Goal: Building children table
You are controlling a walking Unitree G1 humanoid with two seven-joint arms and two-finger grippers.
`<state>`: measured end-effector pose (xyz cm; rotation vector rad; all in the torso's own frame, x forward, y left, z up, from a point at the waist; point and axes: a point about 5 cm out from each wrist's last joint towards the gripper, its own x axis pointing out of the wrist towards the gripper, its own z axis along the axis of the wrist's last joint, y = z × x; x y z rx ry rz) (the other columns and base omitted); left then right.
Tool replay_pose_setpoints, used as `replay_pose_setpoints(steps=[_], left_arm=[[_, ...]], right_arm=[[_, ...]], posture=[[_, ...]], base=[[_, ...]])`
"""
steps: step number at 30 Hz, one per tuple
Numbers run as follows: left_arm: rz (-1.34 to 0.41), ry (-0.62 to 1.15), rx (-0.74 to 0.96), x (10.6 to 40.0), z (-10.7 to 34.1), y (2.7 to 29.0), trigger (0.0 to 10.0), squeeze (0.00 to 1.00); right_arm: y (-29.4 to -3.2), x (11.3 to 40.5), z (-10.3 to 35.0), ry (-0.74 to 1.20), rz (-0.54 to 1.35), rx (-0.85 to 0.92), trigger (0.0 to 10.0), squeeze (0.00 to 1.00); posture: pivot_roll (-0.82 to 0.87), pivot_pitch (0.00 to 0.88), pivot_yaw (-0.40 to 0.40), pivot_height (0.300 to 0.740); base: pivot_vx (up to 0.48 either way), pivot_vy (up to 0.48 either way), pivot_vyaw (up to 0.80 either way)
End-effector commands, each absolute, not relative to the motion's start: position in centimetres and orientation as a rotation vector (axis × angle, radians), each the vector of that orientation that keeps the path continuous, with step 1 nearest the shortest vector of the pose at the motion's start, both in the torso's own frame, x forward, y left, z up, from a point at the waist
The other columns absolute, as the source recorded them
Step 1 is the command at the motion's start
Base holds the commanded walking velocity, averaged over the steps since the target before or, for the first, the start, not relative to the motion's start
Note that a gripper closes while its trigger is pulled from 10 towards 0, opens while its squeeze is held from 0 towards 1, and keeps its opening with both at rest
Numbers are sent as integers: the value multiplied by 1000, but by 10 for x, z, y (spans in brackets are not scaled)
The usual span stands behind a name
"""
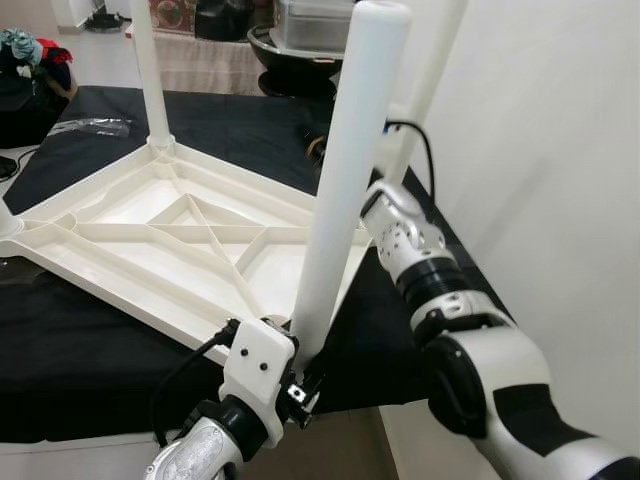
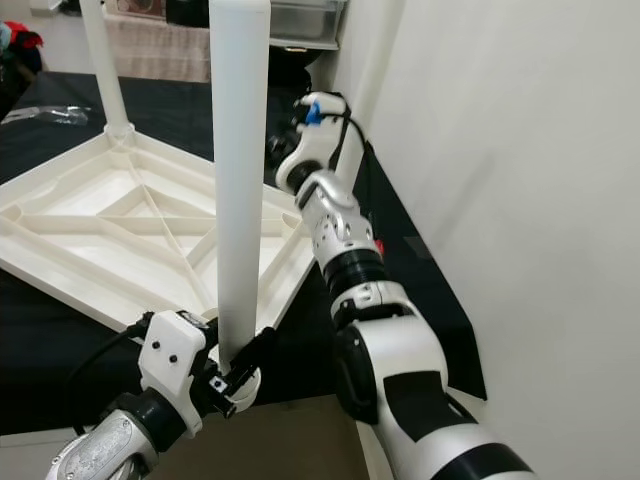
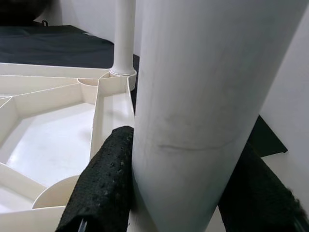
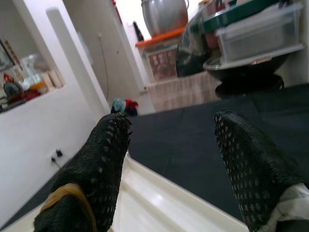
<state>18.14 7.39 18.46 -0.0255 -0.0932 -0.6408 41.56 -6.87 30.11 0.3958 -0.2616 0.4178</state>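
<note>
A white children's table lies upside down on a black cloth, its ribbed underside facing up. Its near leg stands upright at the front corner. My left gripper is shut on the base of that leg, and in the left wrist view both black fingers press against the leg. My right gripper hovers over the far right corner beside another upright leg. It is open, its fingers spread with nothing between them. A third leg stands at the back left.
A white wall runs close along the right side. The black cloth ends at a front edge just before my left arm. Bins and a dark pot stand at the back, and a clear plastic bag lies at the far left.
</note>
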Motion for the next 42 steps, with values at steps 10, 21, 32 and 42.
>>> replay_pose_setpoints(steps=[10,21,32,42], left_arm=[[-942,-38,-213,142,197,62,0,0],[-975,45,-159,124,193,80,0,0],[-987,157,-98,109,180,103,0,0],[-947,279,-39,90,166,121,0,0]], right_arm=[[-39,414,309,-237,427,381,10000,0],[-54,419,316,-261,284,347,10000,0],[-77,423,321,-281,106,331,10000,0],[-97,425,310,-200,-173,306,10000,0]], posture=[[85,186,-183,740],[71,279,-197,740],[81,290,-202,740],[107,257,-220,740]], base=[[0,0,0],[0,0,0],[0,0,0],[0,0,0]])
